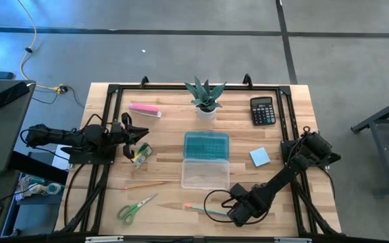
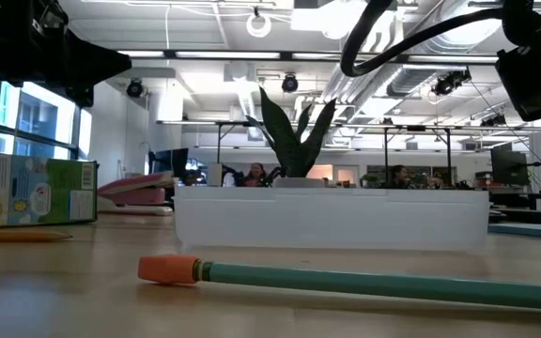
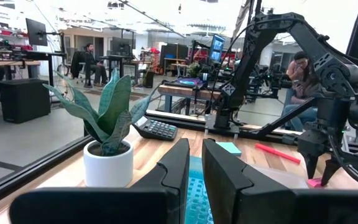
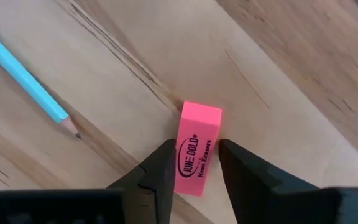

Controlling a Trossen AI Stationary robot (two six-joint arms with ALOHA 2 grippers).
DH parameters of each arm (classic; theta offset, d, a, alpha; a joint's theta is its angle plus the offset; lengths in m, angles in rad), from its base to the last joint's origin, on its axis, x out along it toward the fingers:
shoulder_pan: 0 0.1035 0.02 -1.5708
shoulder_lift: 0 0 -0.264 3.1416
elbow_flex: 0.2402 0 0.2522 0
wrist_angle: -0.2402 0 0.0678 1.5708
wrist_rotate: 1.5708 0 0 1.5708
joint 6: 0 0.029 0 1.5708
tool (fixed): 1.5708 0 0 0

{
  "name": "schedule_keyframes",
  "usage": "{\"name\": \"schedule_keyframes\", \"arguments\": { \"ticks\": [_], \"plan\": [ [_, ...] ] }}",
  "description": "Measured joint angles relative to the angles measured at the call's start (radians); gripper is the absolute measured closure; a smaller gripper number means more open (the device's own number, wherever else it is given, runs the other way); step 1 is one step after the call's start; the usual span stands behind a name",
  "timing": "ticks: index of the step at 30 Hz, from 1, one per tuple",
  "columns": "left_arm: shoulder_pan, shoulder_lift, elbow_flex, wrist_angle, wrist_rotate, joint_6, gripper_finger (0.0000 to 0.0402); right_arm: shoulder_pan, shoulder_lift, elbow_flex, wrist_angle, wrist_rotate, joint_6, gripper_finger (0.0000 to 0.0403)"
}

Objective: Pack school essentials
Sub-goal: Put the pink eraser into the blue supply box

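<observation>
Right wrist view gives the detail the overhead lacks: the right gripper [image 4: 194, 167] is pointed down at the table [image 4: 278, 74] with a pink eraser [image 4: 197, 148] between its two fingers [image 4: 160, 171], which sit close on either side of it; actual contact on both sides cannot be confirmed, and the eraser appears to rest on the wood. A green pencil [image 4: 27, 81] lies near it, apart, tip toward the eraser. From overhead the right gripper [image 1: 240, 210] is low at the front edge, right of centre, covering the eraser; only the pencil [image 1: 204, 210] shows just beside it. The low view shows that pencil [image 2: 364, 280] lying flat, orange end cap to the left, in front of the pencil case [image 2: 332, 218]. Overhead, the case [image 1: 206, 160] lies open mid-table, teal half toward the plant [image 1: 205, 98], clear half nearer the front; no contents are visible in either half. Left gripper [image 1: 128, 134] is at the left side, and its fingers [image 3: 178, 171] are nearly together with nothing between them. A small green box [image 1: 141, 154] lies just beside it. In front of it: orange pencil [image 1: 144, 184], scissors [image 1: 135, 208]. Blue sticky pad [image 1: 260, 156] right of the case. Calculator [image 1: 263, 111] and pink bar [image 1: 144, 109] at the back.
</observation>
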Motion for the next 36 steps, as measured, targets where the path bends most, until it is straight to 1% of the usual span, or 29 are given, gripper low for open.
{"name": "schedule_keyframes", "arguments": {
  "ticks": [5, 13, 25, 30, 36],
  "plan": [
    [0.000, 0.000, 0.000, 0.000, 0.000, 0.000, 0.0367, -0.002, 0.000, 0.000, 0.002, 0.000, -0.025, 0.0289],
    [0.000, 0.000, 0.000, 0.000, 0.000, 0.000, 0.0367, -0.002, 0.001, 0.006, 0.007, -0.003, -0.083, 0.0324],
    [0.000, 0.000, 0.000, 0.000, 0.000, 0.000, 0.0367, -0.003, 0.014, 0.095, -0.084, 0.019, -0.147, 0.0328],
    [0.000, 0.000, 0.000, 0.000, 0.000, 0.000, 0.0367, -0.007, 0.016, 0.135, -0.096, 0.059, -0.184, 0.0328],
    [0.000, 0.000, 0.000, 0.000, 0.000, 0.000, 0.0367, -0.008, 0.014, 0.219, -0.126, 0.090, -0.284, 0.0328]
  ]
}}
